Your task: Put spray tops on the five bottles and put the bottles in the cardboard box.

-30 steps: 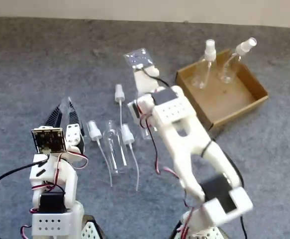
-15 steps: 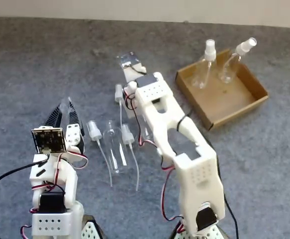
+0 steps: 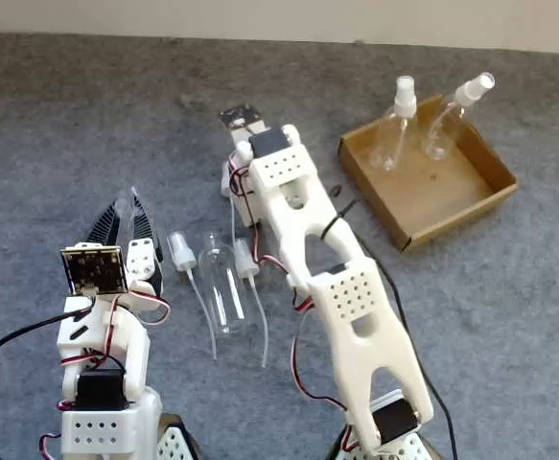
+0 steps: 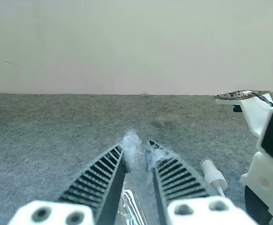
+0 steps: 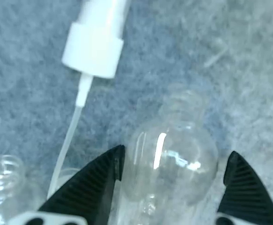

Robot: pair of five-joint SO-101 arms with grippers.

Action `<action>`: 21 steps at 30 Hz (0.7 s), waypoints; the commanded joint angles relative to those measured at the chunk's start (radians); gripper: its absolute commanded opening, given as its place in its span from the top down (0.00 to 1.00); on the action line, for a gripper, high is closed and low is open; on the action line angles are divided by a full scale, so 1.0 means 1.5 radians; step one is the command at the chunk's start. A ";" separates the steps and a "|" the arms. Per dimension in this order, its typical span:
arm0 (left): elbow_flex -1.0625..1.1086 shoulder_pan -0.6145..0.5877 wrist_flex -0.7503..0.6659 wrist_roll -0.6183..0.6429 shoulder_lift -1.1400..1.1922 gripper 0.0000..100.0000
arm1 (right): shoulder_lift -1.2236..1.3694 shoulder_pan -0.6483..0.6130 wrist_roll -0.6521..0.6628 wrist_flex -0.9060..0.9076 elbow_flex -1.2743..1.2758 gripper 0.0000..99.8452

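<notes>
The right arm [image 3: 298, 201] has lowered toward the carpet [image 3: 68, 115]. The right gripper [image 5: 175, 161], spread, straddles an uncapped bottle [image 5: 183, 136] beside a spray top [image 5: 99, 37]. The left gripper [image 4: 137, 152] is shut. A grasp seems next.

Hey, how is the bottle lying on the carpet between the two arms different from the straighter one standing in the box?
The carpet bottle has a bare neck; the box bottle wears a white spray top. The carpet bottle lies flat on its side; the box bottle stands nearly upright in the cardboard box. Both are clear and look empty.
</notes>
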 commanded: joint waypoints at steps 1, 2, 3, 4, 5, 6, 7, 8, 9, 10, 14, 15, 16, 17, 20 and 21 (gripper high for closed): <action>0.014 -0.004 -0.018 0.004 -0.003 0.99 | 0.015 -0.003 0.004 0.041 -0.105 0.72; 0.014 -0.004 -0.018 0.004 -0.003 0.99 | 0.025 -0.003 0.004 0.050 -0.127 0.74; 0.014 -0.004 -0.018 0.004 -0.003 0.99 | 0.034 -0.003 0.004 0.055 -0.151 0.77; 0.014 -0.004 -0.018 0.004 -0.003 0.99 | 0.042 -0.003 0.004 0.060 -0.174 0.79; 0.014 -0.004 -0.018 0.004 -0.003 0.99 | 0.051 -0.002 0.004 0.064 -0.199 0.81; 0.014 -0.004 -0.018 0.004 -0.003 0.99 | 0.056 -0.002 0.004 0.068 -0.222 0.82; 0.014 -0.004 -0.018 0.004 -0.003 0.99 | 0.062 -0.002 0.004 0.074 -0.244 0.83; 0.014 -0.004 -0.018 0.004 -0.003 0.99 | 0.065 -0.002 0.004 0.084 -0.265 0.83; 0.014 -0.004 -0.018 0.004 -0.003 0.99 | 0.069 -0.002 0.004 0.096 -0.286 0.83; 0.014 -0.004 -0.018 0.004 -0.003 0.99 | 0.071 -0.002 0.004 0.099 -0.304 0.83; 0.014 -0.004 -0.018 0.004 -0.003 0.99 | 0.069 0.009 0.004 0.100 -0.351 0.83; 0.014 -0.004 -0.018 0.004 -0.003 0.99 | 0.067 0.012 0.004 0.100 -0.359 0.83; 0.014 -0.004 -0.018 0.004 -0.003 0.99 | 0.066 0.016 0.004 0.100 -0.364 0.83; 0.014 -0.003 -0.018 0.004 -0.003 0.99 | 0.066 0.021 0.004 0.100 -0.368 0.83; 0.014 -0.003 -0.018 0.004 -0.003 0.99 | 0.066 0.030 0.004 0.100 -0.375 0.83; 0.014 -0.003 -0.018 0.004 -0.003 0.99 | 0.065 0.032 0.004 0.101 -0.378 0.83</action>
